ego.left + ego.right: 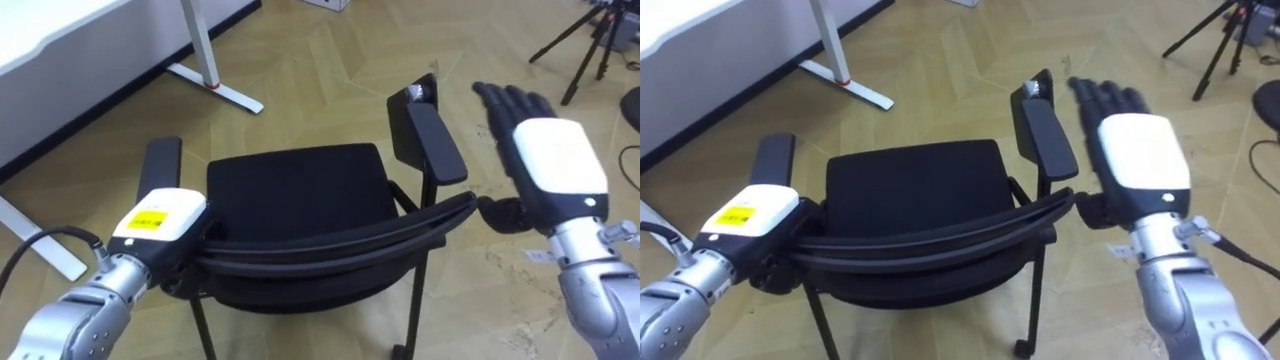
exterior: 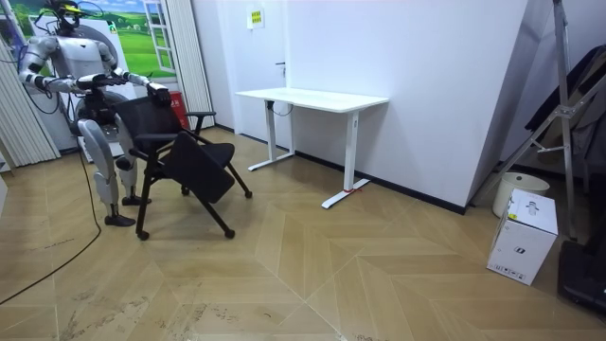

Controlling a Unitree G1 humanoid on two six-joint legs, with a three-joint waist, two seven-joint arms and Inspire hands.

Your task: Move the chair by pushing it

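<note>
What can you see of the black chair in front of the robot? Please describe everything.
The chair is black, with a padded seat, a curved backrest nearest the robot, two padded armrests and thin metal legs. It stands on the wooden floor, facing away from the robot, near a white desk. The left hand lies on the backrest's left end; the open right hand is at its right end, thumb beside it.

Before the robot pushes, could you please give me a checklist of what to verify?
1. Left hand on backrest: ok.
2. Right hand holding backrest: not ok; open, fingers straight, beside the armrest.
3. Robot behind chair: ok.
4. Desk apart from chair: ok.
5. Legs all on floor: cannot tell.
</note>
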